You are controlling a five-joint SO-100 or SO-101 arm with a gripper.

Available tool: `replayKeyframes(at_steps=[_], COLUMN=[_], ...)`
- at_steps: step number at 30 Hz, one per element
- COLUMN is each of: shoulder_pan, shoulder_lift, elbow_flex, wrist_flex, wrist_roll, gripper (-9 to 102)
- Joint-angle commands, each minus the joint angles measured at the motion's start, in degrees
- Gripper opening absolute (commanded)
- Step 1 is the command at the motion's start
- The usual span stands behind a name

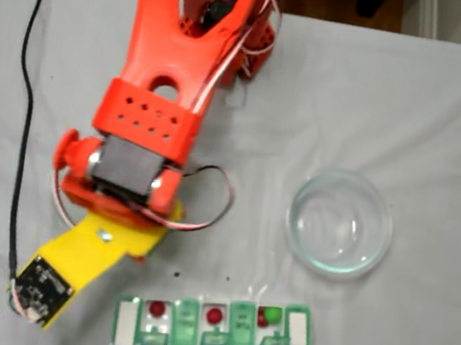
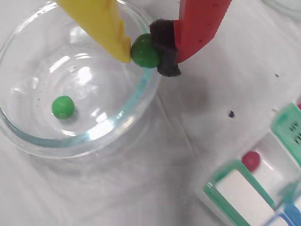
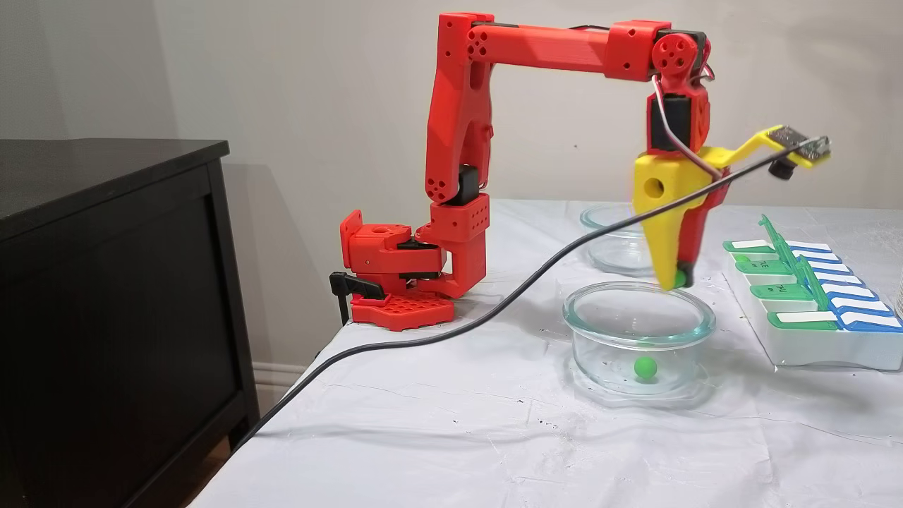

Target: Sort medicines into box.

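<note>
Near the top middle of the wrist view, the red-and-yellow gripper [image 2: 146, 51] pinched a tiny round green ball [image 2: 145, 51] above the clear glass dish's rim [image 2: 146, 94], where a weak squeeze could drop it.

A white cloth [image 3: 494, 423] was spread over the table, wrinkled and dotted with small black specks [image 2: 231, 113]. Two round clear glass dishes were set on it, a near dish [image 3: 638, 339] and a far dish [image 3: 614, 240] in a fixed view. A black cable [image 3: 437, 331] was draped across the cloth and off its edge. A dark cabinet [image 3: 113, 296] was parked beside the table, against a plain wall [image 3: 317, 92].
</note>
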Motion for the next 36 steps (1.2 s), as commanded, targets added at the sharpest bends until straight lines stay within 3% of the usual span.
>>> replayKeyframes(at_steps=[1, 5, 12, 36], shoulder_pan=[-5.1, -8.9, -13.7, -15.8], shoulder_lift=[11.7, 15.7, 14.1, 10.3], elbow_flex=[4.0, 10.6, 12.8, 15.6], wrist_flex=[-12.6, -21.9, -22.9, -26.1], wrist_roll=[12.9, 22.7, 29.8, 25.1], gripper=[0, 0, 0, 0])
